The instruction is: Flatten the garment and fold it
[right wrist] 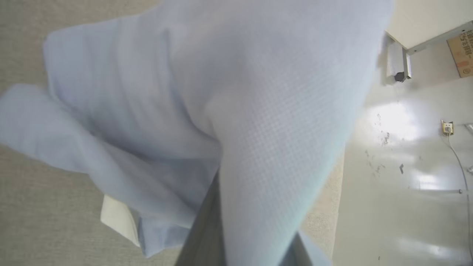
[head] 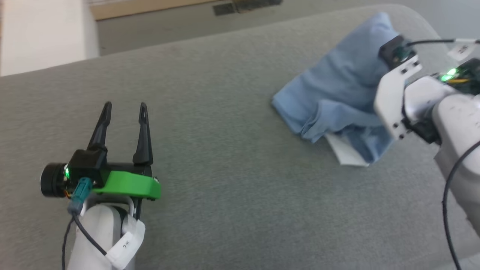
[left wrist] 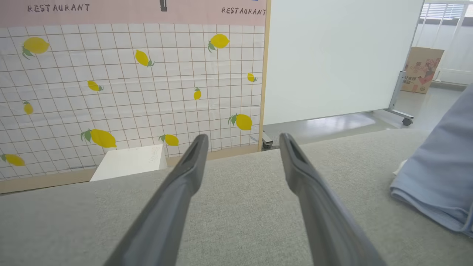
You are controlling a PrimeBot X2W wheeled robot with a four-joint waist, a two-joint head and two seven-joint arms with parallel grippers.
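Observation:
The garment (head: 337, 86), a light blue knit shirt, hangs bunched from my right gripper at the far right of the grey padded surface (head: 232, 150), a white collar piece (head: 347, 152) poking out at its near edge. My right arm's wrist (head: 393, 97) hangs over it and hides the fingers. In the right wrist view my right gripper (right wrist: 221, 177) is shut on a fold of the garment (right wrist: 184, 92), which drapes over one dark finger (right wrist: 201, 236). My left gripper (head: 125, 107) is open and empty at the lower left, well away from the shirt. The left wrist view has the garment (left wrist: 439, 173) at its right edge.
The grey surface ends in a rounded far edge (head: 262, 30), with shiny floor (right wrist: 406, 166) beyond its right side. Behind it stand a lemon-patterned tile panel (left wrist: 129, 85), a white box (left wrist: 129, 162), a wheeled white board (left wrist: 332, 59) and a cardboard box (left wrist: 423, 70).

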